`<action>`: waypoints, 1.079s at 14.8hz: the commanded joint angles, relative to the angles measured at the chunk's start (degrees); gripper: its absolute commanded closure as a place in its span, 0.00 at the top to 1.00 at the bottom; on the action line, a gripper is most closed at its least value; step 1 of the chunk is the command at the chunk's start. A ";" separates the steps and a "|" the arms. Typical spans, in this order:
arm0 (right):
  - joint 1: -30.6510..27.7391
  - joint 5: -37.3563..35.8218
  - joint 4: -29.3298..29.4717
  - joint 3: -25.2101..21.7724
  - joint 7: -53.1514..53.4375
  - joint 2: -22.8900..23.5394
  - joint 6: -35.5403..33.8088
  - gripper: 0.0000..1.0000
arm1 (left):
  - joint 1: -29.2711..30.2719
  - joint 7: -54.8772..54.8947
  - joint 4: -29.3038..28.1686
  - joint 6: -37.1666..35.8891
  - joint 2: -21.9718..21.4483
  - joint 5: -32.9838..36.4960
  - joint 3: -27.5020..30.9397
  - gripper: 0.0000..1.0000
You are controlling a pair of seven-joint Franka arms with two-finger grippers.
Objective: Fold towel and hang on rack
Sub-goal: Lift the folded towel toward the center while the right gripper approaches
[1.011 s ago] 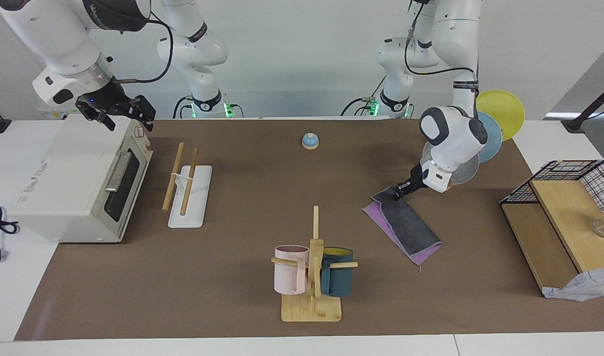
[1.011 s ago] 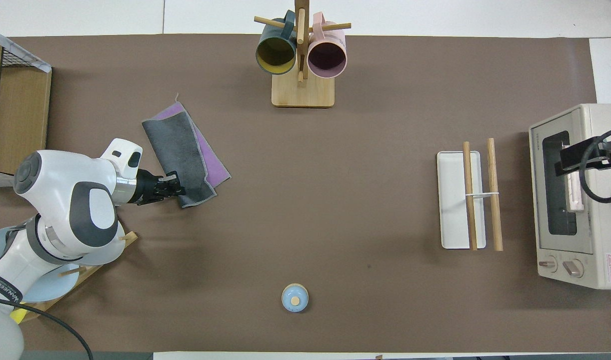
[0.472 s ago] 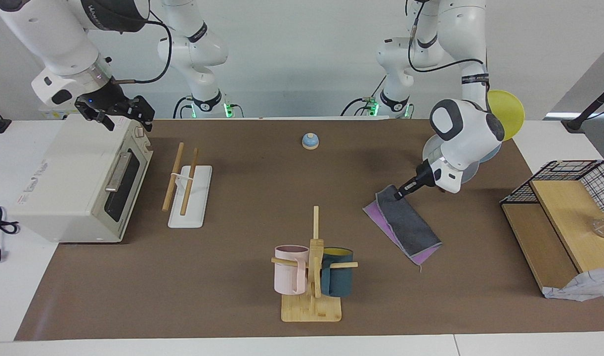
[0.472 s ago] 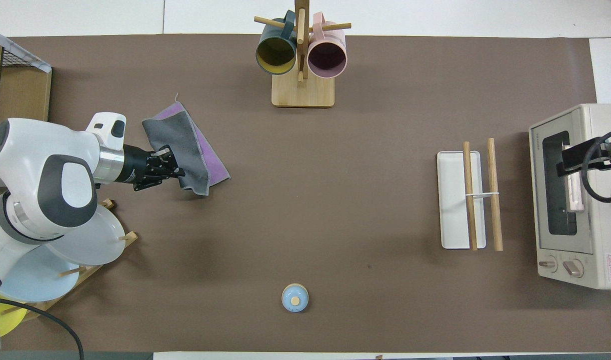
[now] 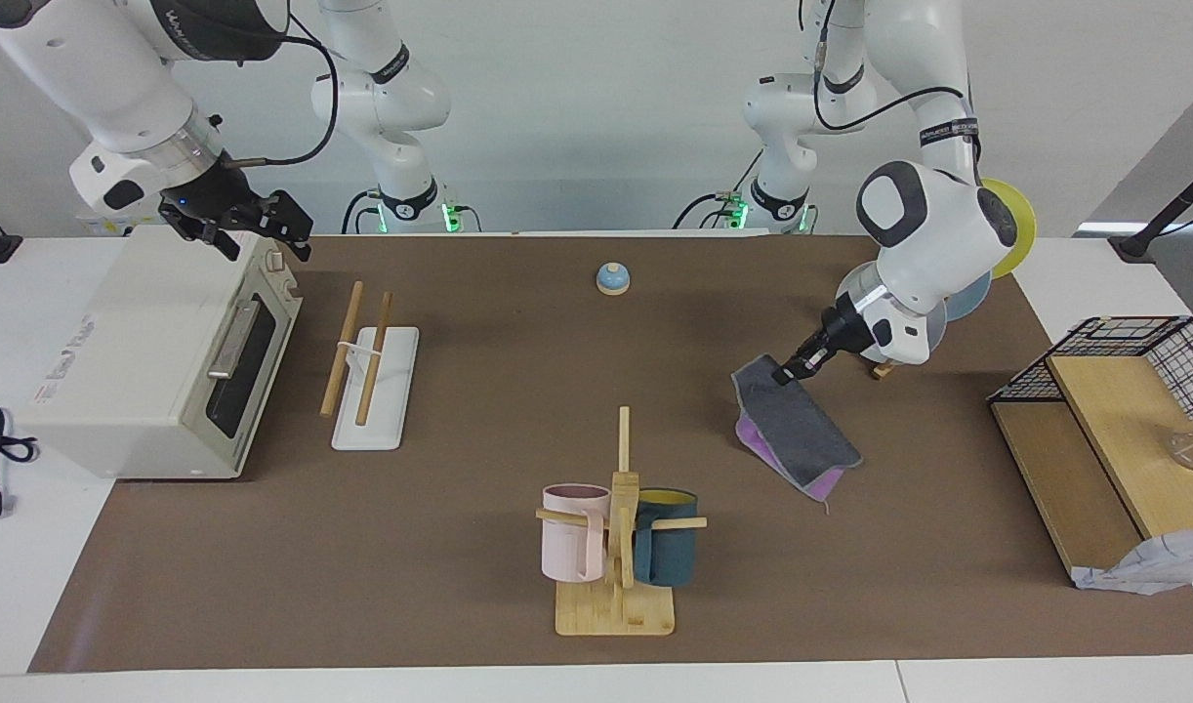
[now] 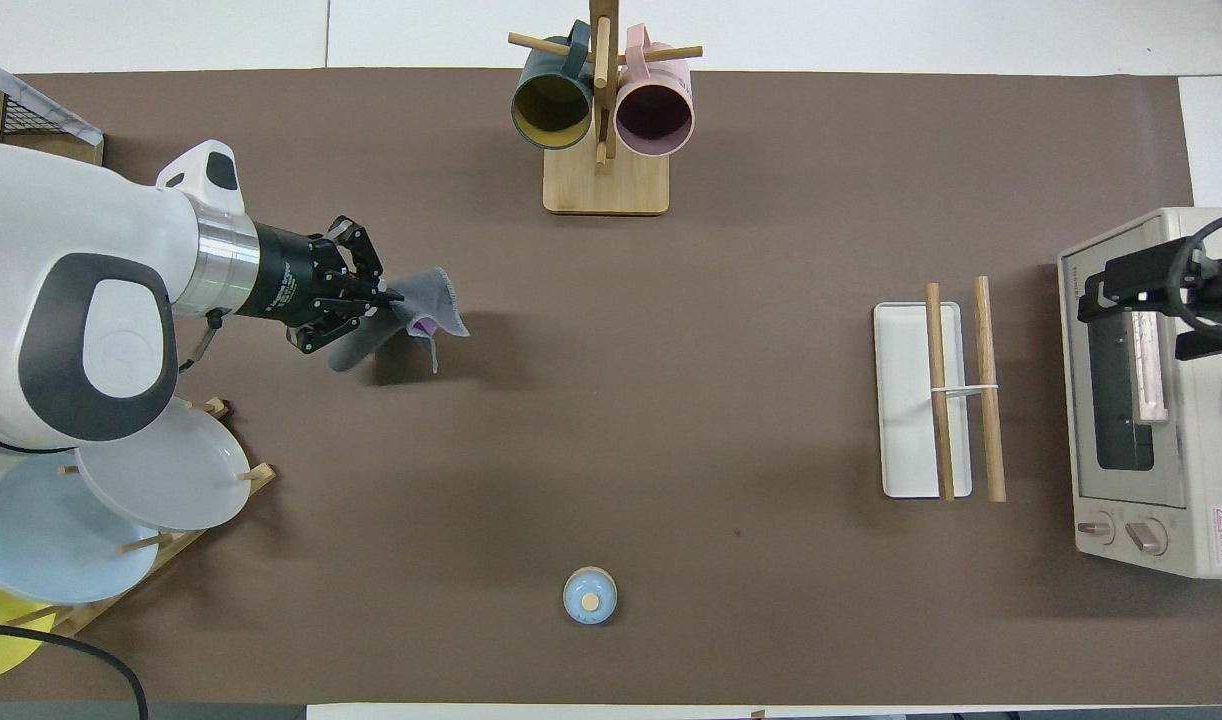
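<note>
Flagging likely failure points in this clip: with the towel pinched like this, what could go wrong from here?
The left gripper holds the towel by one corner only, so the fold may fall open or slip free. The rack stands at the right arm's end of the table, a long carry. The right gripper waits over the toaster oven.

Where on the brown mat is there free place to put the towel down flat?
The biggest bare patch lies between the mug tree, the bell and the rack. It is crowded at the left arm's end, where the left gripper holds the towel near the plate stand.
</note>
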 commanded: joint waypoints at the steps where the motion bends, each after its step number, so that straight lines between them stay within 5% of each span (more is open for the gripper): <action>1: -0.31 8.54 -5.83 0.54 11.16 -3.33 5.26 1.00 | -1.92 -17.12 1.94 -0.96 -2.44 1.37 -2.36 0.00; 8: -0.22 26.41 -9.79 0.72 45.97 -5.35 7.90 1.00 | -6.04 -46.77 5.19 0.96 -4.21 1.46 -11.07 0.00; 16: 10.93 30.82 -25.49 0.98 58.32 -12.11 24.33 1.00 | -16.24 -66.84 4.84 12.40 -4.03 4.45 -11.16 0.00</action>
